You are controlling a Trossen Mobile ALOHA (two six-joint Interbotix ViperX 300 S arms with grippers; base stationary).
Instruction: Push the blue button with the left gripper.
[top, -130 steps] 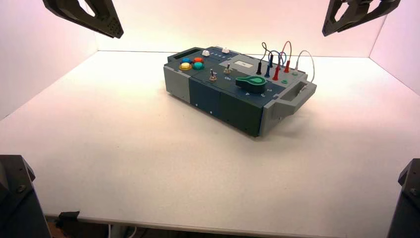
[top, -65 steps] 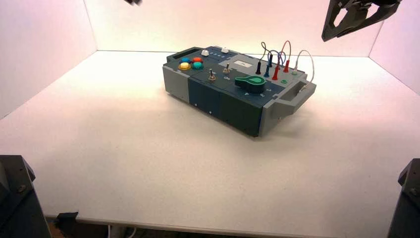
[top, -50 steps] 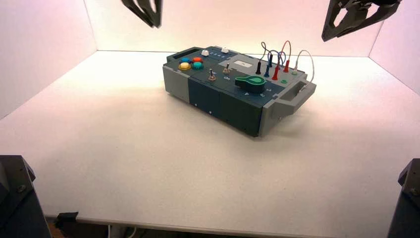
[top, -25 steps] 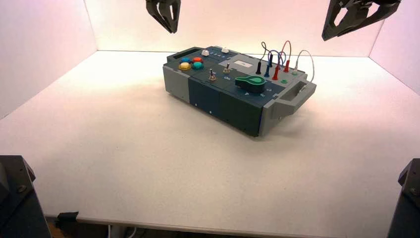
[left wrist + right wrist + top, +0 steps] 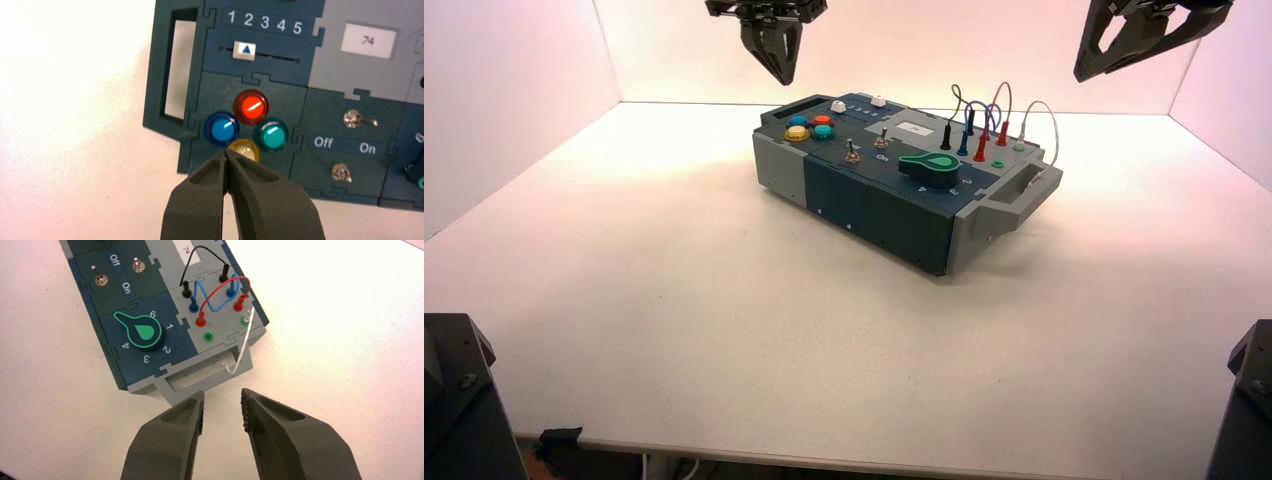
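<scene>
High view: the left tool [image 5: 776,62] now hangs above and just behind the box's [image 5: 904,215] button corner, having swung in from the far left of the picture over the last couple of seconds. Its fingers are pressed together into a point and hold nothing. The blue button [image 5: 221,129] sits at the box's far left corner, beside the red button [image 5: 250,106], teal-green button [image 5: 271,136] and yellow button [image 5: 245,148]. In the left wrist view the tip lines up nearer the yellow one, so a small shift and a descent seem needed. The right tool [image 5: 222,410] waits high on the right, fingers apart, empty.
</scene>
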